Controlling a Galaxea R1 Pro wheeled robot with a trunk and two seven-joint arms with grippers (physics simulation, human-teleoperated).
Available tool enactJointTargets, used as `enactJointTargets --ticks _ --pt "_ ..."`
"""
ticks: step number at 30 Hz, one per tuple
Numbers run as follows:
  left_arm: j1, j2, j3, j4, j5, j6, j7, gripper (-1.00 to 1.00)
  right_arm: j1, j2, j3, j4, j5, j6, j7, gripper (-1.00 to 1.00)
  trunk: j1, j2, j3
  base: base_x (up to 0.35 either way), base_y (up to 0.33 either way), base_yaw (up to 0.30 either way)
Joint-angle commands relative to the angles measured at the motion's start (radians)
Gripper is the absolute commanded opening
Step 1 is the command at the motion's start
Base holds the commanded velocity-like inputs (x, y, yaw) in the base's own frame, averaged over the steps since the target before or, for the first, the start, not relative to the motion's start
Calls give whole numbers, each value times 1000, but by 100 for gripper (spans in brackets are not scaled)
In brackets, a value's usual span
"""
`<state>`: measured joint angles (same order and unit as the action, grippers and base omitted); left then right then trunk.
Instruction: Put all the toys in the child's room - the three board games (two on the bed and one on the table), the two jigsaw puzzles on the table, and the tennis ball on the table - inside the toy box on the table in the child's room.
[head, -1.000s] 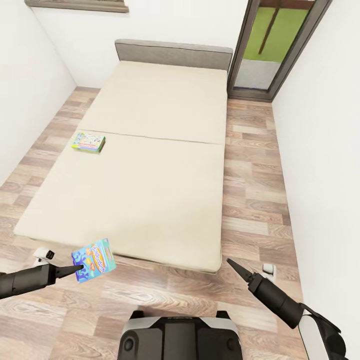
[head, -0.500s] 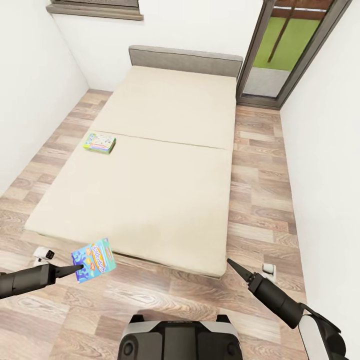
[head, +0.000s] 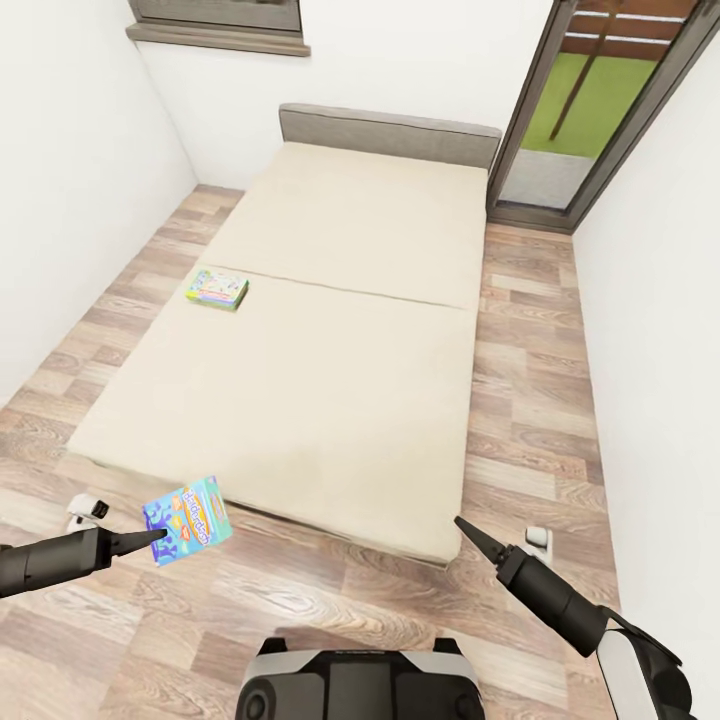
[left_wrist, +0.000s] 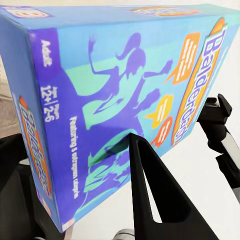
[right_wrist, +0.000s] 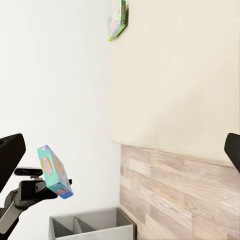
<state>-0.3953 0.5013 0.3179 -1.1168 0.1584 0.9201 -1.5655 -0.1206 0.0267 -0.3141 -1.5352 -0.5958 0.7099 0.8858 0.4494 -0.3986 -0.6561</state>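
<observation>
The left tool (head: 150, 541) is clamped on a blue game box (head: 187, 520), held over the floor (head: 520, 400) off the bed's (head: 330, 340) near corner. The box lettering reads Balderdash in the left wrist view. The right tool (head: 470, 533) reads as open. A second box (head: 217, 289) lies near the bed's left edge; its print is illegible. White walls, glazed door (head: 590, 90).

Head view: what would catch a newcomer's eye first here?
The blue board game box stands out, clamped in the left gripper above the wood floor just short of the bed's near edge. Beyond it spreads the wide cream bed, with a second colourful game box lying flat near its left edge. The right gripper hangs empty over the floor.
</observation>
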Motion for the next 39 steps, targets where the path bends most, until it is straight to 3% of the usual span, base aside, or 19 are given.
enactJointTargets --ticks 1,39 --pt "0 0 0 0 0 9 -5 -100 0 1 -2 0 -2 5 1 100 1 -1 0 0 0 103" --pt "0 0 0 0 0 9 -5 -100 -1 3 7 0 0 -1 -12 100 1 -1 60 0 0 122"
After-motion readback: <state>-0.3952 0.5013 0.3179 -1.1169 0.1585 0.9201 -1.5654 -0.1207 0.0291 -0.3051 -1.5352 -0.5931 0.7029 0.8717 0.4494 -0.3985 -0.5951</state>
